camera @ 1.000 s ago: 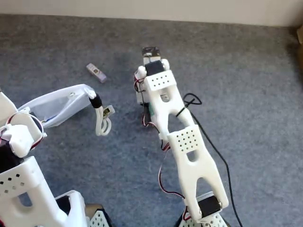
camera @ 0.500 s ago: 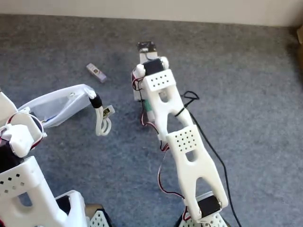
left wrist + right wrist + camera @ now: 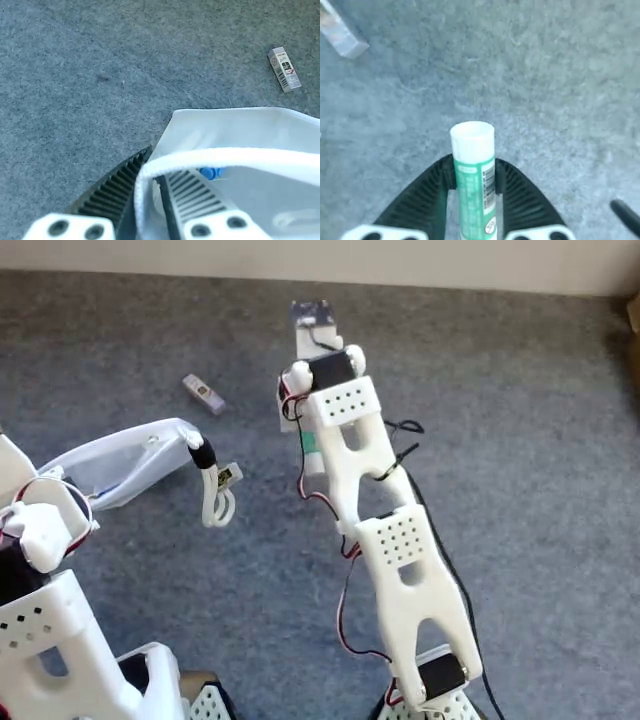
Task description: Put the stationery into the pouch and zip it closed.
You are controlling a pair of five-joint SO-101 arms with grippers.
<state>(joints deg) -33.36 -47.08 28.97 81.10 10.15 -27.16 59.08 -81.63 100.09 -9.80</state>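
Observation:
My left gripper (image 3: 152,170) is shut on the rim of the white translucent pouch (image 3: 125,465), holding its mouth up off the grey carpet; a blue item (image 3: 211,173) lies inside. In the high view the pouch hangs at the left with a white strap loop (image 3: 216,502) dangling from it. My right gripper (image 3: 472,172) is shut on a green and white glue stick (image 3: 474,170), held above the carpet; the stick's green (image 3: 311,443) peeks out beneath the right arm in the high view. A small grey box-shaped eraser (image 3: 203,393) lies on the carpet beyond the pouch.
The right arm (image 3: 375,500) stretches up the middle of the high view with a black cable (image 3: 440,530) trailing beside it. A pale wall strip (image 3: 320,260) bounds the carpet at the far edge. The eraser (image 3: 340,31) sits to one side of the glue stick.
The right arm has extended farther from its base, its wrist rising toward the far edge, carrying the glue stick. The left arm and pouch have stayed still.

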